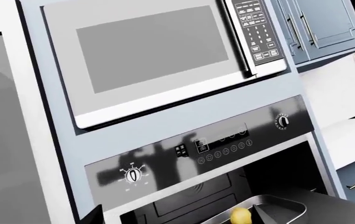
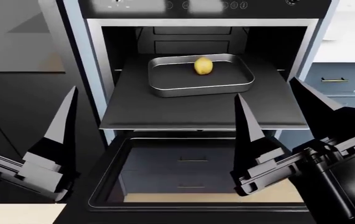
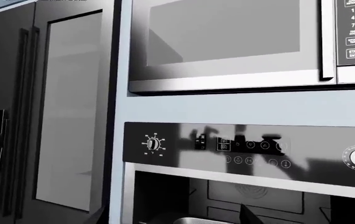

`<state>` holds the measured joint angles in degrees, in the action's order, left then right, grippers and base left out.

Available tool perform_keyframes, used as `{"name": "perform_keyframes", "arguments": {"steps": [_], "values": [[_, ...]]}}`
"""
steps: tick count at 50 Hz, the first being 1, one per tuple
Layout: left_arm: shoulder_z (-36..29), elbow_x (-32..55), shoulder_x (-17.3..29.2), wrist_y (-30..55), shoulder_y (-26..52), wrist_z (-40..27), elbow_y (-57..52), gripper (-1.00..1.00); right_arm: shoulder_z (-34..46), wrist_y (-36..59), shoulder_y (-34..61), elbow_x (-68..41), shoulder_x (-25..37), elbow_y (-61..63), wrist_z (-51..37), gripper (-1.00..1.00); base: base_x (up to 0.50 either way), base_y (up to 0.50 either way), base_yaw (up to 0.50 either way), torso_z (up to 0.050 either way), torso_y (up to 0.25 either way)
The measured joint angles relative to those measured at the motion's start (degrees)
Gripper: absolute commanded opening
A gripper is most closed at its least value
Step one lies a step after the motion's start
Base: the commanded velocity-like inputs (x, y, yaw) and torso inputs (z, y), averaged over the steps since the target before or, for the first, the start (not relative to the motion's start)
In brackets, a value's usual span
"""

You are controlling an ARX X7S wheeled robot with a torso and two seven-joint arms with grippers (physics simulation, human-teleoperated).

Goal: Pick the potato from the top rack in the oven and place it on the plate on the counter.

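One potato (image 2: pixel 203 66) sits in the baking tray (image 2: pixel 164 79) on the top rack (image 2: pixel 196 109); both grippers' jaws gape empty.

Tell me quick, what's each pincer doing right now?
Left pincer: open, holding nothing.
Right pincer: open, holding nothing, short of the potato.

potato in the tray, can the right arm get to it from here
Probably yes. The oven door hangs open, the top rack is slid out, and nothing stands between the open right gripper and the potato in its shallow tray.
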<state>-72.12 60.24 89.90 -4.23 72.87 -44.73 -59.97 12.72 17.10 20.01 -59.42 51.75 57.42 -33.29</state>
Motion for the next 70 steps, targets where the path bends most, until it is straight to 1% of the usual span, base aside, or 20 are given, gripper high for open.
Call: {"name": "perform_keyframes", "arguments": {"steps": [26, 70], "values": [[-0.6, 0.0, 0.0, 0.0, 0.8, 0.2, 0.0, 1.00, 1.2, -0.8, 0.3, 0.1, -0.2, -0.5, 0.1, 1.00, 0.11, 0.00, 0.00, 0.000, 0.000], [-2.1, -0.5, 0.0, 0.0, 2.3, 0.2, 0.0, 1.00, 2.4, -2.3, 0.1, 0.8, 0.2, -0.7, 0.5, 1.00, 0.20, 0.00, 0.00, 0.000, 0.000]]}}
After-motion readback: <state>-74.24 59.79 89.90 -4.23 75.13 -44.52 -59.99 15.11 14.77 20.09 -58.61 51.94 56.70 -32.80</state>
